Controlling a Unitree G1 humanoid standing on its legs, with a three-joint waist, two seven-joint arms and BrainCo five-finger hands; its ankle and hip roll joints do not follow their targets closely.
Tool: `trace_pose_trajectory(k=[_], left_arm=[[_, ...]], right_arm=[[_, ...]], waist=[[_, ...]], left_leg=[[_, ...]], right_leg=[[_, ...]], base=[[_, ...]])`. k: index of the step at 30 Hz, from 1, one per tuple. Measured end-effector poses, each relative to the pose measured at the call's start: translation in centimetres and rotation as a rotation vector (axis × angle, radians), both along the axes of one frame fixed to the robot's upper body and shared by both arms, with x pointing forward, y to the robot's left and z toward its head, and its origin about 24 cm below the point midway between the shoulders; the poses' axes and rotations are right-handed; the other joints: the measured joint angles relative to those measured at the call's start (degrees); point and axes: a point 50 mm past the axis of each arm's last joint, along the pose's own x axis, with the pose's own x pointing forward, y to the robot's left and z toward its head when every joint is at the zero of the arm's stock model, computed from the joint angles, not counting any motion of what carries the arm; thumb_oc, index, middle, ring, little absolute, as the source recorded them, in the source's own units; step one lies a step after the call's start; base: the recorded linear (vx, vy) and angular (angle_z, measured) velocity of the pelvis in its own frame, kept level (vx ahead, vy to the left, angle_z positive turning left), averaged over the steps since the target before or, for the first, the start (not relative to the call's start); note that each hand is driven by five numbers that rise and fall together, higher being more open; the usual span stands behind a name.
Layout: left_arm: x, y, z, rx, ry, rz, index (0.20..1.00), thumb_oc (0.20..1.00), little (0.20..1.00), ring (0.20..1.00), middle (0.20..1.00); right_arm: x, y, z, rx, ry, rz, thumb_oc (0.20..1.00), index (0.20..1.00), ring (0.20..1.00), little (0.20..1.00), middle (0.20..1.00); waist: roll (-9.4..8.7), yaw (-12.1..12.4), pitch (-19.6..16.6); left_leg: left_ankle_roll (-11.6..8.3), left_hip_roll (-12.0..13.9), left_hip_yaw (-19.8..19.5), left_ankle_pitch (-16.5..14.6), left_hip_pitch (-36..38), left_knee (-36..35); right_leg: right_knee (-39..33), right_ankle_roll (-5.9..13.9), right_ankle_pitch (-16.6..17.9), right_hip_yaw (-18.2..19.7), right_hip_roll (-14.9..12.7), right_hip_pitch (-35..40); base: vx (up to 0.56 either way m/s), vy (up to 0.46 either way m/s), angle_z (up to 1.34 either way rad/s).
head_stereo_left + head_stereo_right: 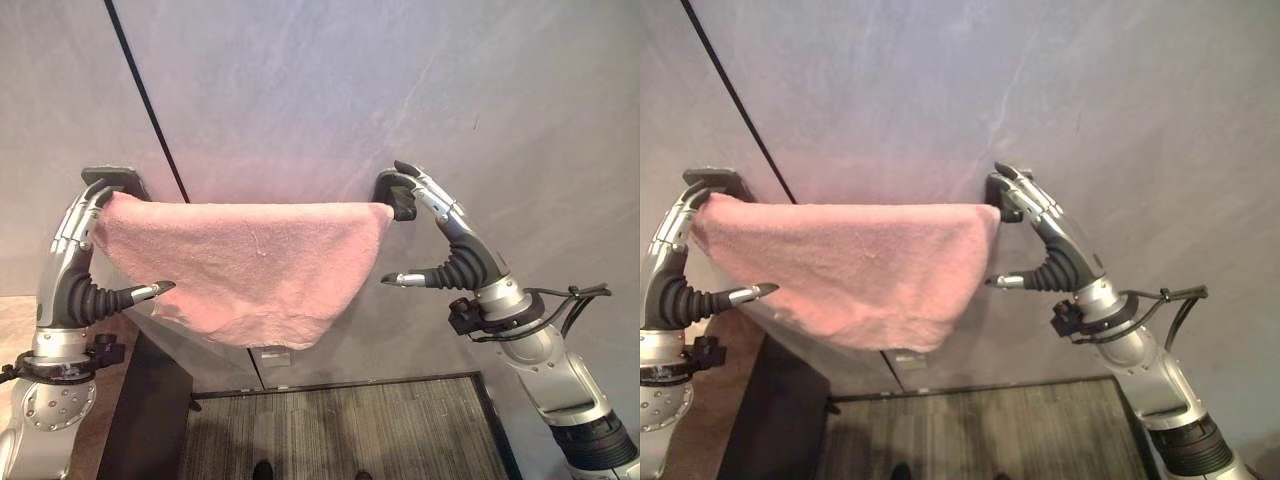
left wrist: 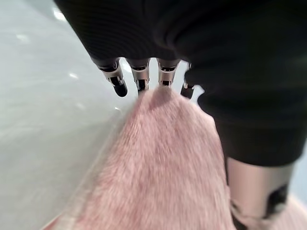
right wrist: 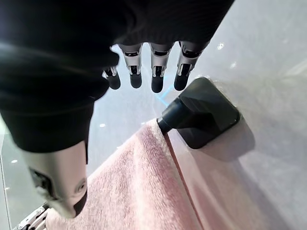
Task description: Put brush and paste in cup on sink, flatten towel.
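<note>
A pink towel (image 1: 250, 265) hangs over a wall rail between two dark brackets, its lower edge sagging to a point in the middle. My left hand (image 1: 75, 250) is at the towel's left end by the left bracket (image 1: 115, 178). Its fingers (image 2: 139, 76) rest on the top fold and its thumb sticks out below, apart from the cloth. My right hand (image 1: 450, 235) is at the right end, with its fingers (image 3: 156, 72) arched over the right bracket (image 3: 201, 112) and its thumb pointing out beneath. Neither hand grips the cloth.
The grey wall (image 1: 400, 80) stands right behind the rail, crossed by a thin black diagonal line (image 1: 145, 100). Below are a dark cabinet edge (image 1: 150, 420) on the left and a striped floor mat (image 1: 350, 430). A small white tag (image 1: 272, 357) shows under the towel.
</note>
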Motion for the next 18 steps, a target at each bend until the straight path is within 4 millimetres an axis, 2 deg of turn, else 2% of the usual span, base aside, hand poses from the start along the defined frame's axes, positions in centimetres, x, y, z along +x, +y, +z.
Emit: trace_pose_trajectory(k=[5, 11, 14, 18], left_arm=[[0.0, -0.3, -0.6, -0.155, -0.022, -0.032, 1.0, 1.0, 1.0, 1.0, 1.0], [-0.5, -0.1, -1.5, -0.331, -0.054, -0.035, 1.0, 1.0, 1.0, 1.0, 1.0], [-1.0, 0.1, -2.2, -0.388, -0.036, -0.031, 1.0, 1.0, 1.0, 1.0, 1.0], [-1.4, 0.9, -4.5, -0.459, 0.044, 0.02, 1.0, 1.0, 1.0, 1.0, 1.0]], right_arm=[[-0.1, -0.4, -0.7, 0.085, 0.03, -0.022, 1.0, 1.0, 1.0, 1.0, 1.0], [-0.5, -3.0, -2.0, 0.237, 0.1, -0.138, 1.0, 1.0, 1.0, 1.0, 1.0], [-0.7, -4.4, -3.8, 0.307, 0.192, -0.202, 1.0, 1.0, 1.0, 1.0, 1.0], [-0.9, -6.2, -6.5, 0.354, 0.311, -0.297, 1.0, 1.0, 1.0, 1.0, 1.0]], waist=[[-0.62, -0.19, 0.59], [-0.28, -0.32, 1.18], [-0.17, -0.52, 1.6], [0.11, -0.98, 2.5]], left_leg=[[0.03, -0.06, 0.0, -0.01, 0.05, 0.0], [0.04, -0.06, -0.01, 0.0, 0.11, 0.01], [0.04, -0.05, -0.04, -0.01, 0.44, 0.0], [0.07, -0.04, -0.11, -0.07, 0.96, -0.17]], right_leg=[[-0.06, 0.03, -0.04, -0.01, -0.08, 0.09], [0.39, 0.03, -0.04, -0.12, -0.04, 0.2], [0.39, 0.04, -0.04, -0.12, -0.05, 0.5], [-0.07, 0.1, -0.22, -0.32, -0.06, 1.13]], base=[[0.0, 0.0, 0.0], [0.0, 0.0, 0.0], [0.0, 0.0, 0.0], [0.0, -0.003, 0.01]])
